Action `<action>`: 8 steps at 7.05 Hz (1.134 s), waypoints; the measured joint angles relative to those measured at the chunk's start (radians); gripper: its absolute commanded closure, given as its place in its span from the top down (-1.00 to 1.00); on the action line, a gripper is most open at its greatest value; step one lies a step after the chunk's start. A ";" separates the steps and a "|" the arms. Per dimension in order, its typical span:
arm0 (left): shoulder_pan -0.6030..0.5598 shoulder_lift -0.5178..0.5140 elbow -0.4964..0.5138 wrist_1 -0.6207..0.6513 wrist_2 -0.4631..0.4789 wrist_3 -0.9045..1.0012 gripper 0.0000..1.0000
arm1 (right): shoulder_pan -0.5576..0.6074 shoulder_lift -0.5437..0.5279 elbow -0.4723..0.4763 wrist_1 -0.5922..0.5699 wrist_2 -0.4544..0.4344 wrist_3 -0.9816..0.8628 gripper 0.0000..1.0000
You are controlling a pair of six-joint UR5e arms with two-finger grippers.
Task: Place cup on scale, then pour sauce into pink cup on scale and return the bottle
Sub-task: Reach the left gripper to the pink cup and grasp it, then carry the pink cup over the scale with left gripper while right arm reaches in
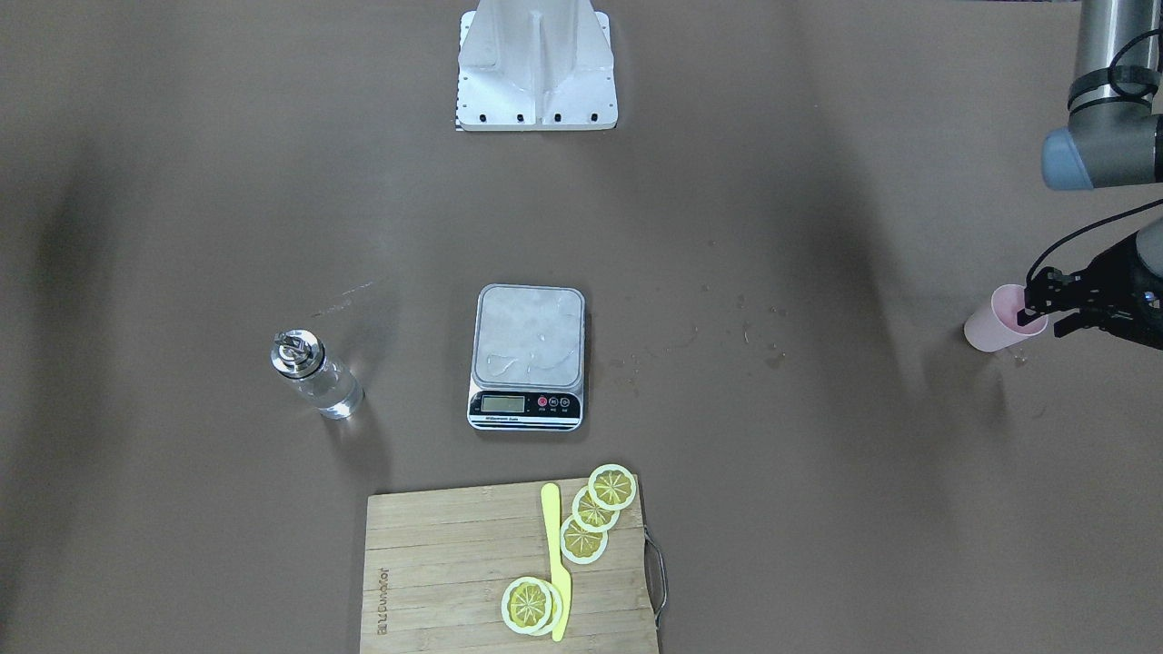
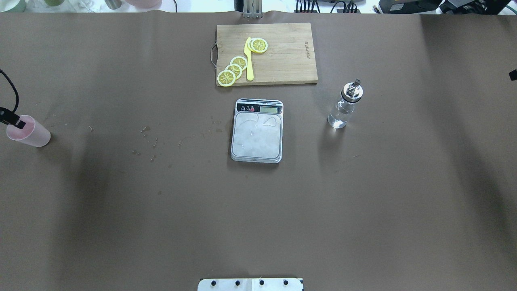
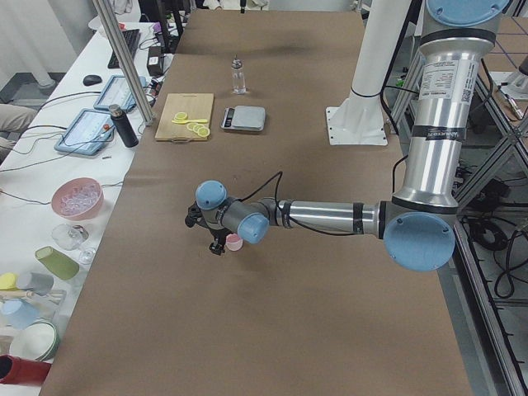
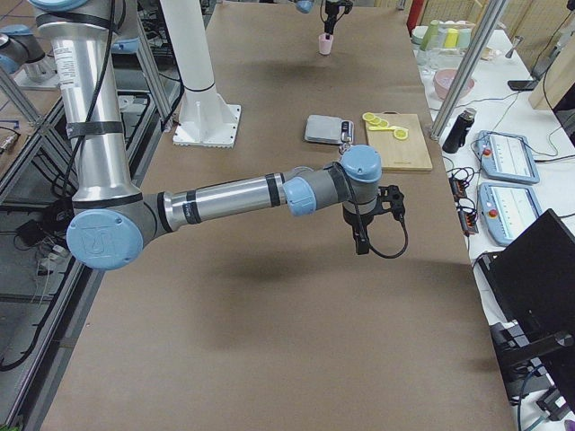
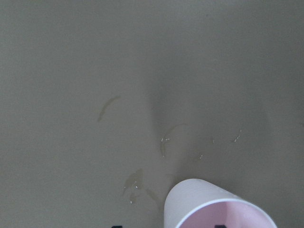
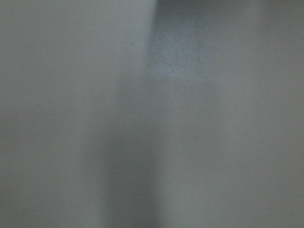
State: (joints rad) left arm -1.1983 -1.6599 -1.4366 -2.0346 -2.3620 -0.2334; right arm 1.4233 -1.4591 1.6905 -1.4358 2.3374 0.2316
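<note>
The pale pink cup stands on the brown table at my far left, and also shows in the overhead view and at the bottom of the left wrist view. My left gripper is open at the cup's rim, with one fingertip inside the cup and the other outside its wall. The steel scale sits bare at the table's middle. The clear bottle with a silver pourer stands upright at my right of the scale. My right gripper hangs above bare table, well clear of the bottle; it is open.
A bamboo cutting board with lemon slices and a yellow knife lies just beyond the scale. The white robot base stands at the near edge. Small wet marks dot the table between cup and scale.
</note>
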 measured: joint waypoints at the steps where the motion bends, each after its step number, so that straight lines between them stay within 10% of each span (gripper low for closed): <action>1: 0.004 -0.001 0.001 0.001 0.001 0.002 -1.00 | -0.002 0.000 -0.001 0.000 -0.001 0.000 1.00; 5: 0.013 -0.039 -0.046 0.043 -0.018 -0.024 -1.00 | -0.004 0.000 -0.002 -0.001 -0.001 0.000 1.00; 8: 0.021 -0.181 -0.257 0.374 -0.043 -0.138 -1.00 | -0.006 -0.005 0.000 0.001 0.001 0.000 1.00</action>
State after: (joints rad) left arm -1.1772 -1.8406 -1.6938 -1.6603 -2.4046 -0.3715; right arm 1.4178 -1.4639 1.6902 -1.4349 2.3384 0.2316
